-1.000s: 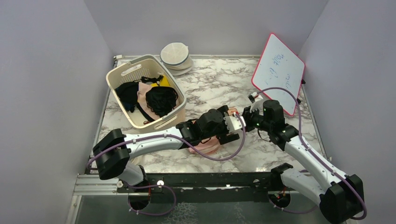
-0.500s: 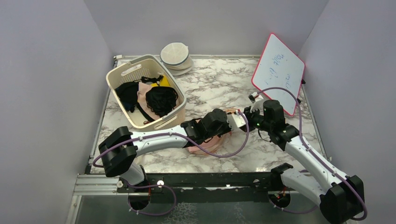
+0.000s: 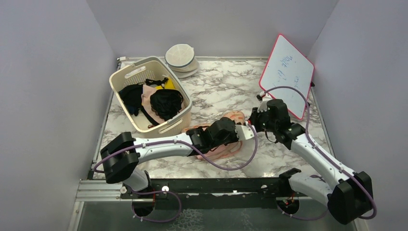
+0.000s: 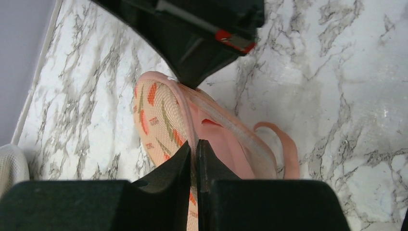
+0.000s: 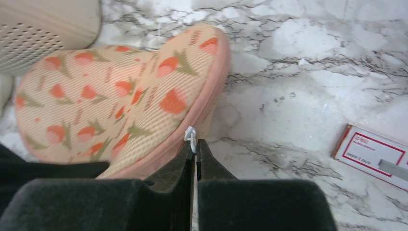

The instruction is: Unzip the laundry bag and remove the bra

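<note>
Left hand point(image 4: 196, 144): closed tight, pinching the pink piped rim of the laundry bag point(image 4: 159, 115) between its tips.
Right hand point(image 5: 196, 143): closed tight on the small white zip pull point(image 5: 191, 135) at the bag's edge.
Laundry bag: lying on the marble table point(image 3: 226, 89) between my two hands, just in front and to the right of the cream basket point(image 3: 126, 77). The left wrist view shows pale pink lining where the seam gapes, so I judge the zip partly open.
Bra: not plainly in view, and I judge it is inside the bag. A pale pink loop point(image 4: 287, 144) lies on the table beside the gap. It may be a strap, but I cannot tell.
Risk, pull slips: my right tips hold only a sliver of the tab, so a sideways tug could pop it free.
Risk, bag drags: if my left pinch gives way, the whole bag will follow the zip instead of opening.
Risk, snag: the slider could bite the mesh lining or that loose loop if either is drawn into the track.
Risk, collision: my hands sit almost touching, so a long pull across could knock one against the other.
Writing, whiteboard point(image 3: 287, 72): blue handwriting, too small to read.
Writing, red-edged panel point(image 5: 373, 154): red print, not legible.
Bag print: orange-red tulips with green leaves, and small red lettering among them. I see no brand.
</note>
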Motion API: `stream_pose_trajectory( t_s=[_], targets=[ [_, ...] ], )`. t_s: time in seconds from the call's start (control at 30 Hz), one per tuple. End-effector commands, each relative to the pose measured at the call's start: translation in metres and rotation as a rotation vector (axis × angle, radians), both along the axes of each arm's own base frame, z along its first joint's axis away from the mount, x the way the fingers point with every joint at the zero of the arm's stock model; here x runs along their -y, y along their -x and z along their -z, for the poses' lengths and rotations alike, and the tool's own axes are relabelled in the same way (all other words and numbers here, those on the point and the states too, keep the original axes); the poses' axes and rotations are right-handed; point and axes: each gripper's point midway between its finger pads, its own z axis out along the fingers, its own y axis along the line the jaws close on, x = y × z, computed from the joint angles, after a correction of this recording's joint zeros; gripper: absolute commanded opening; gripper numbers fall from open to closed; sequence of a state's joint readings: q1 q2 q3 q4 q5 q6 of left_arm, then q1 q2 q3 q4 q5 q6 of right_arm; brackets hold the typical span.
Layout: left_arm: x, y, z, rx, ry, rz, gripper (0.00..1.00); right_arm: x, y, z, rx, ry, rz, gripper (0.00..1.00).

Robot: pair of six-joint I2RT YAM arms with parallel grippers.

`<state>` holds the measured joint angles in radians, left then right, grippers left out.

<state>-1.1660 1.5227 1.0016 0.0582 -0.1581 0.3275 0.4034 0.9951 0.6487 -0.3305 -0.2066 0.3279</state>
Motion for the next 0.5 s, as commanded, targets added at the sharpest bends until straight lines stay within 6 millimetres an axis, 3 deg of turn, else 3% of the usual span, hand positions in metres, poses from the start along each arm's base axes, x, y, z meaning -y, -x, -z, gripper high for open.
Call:
stream_pose_trajectory(
  t_s=[0.0,0.1,0.23,0.47],
  targets=[
    [0.005,0.013,-0.011,0.054,0.006,0.059,0.0,0.026,-0.026,0.007,0.004,0.11,0.151,0.01],
    [0.005,0.015,-0.011,0.057,0.004,0.062,0.0,0.039,-0.041,0.017,-0.01,0.136,0.215,0.01],
    [0.003,0.013,-0.008,0.062,-0.005,0.056,0.0,0.042,-0.051,0.016,0.015,0.104,0.214,0.01],
    [0.004,0.009,-0.001,0.06,-0.033,0.033,0.0,0.028,-0.032,-0.002,0.058,0.03,0.117,0.01]
  ],
)
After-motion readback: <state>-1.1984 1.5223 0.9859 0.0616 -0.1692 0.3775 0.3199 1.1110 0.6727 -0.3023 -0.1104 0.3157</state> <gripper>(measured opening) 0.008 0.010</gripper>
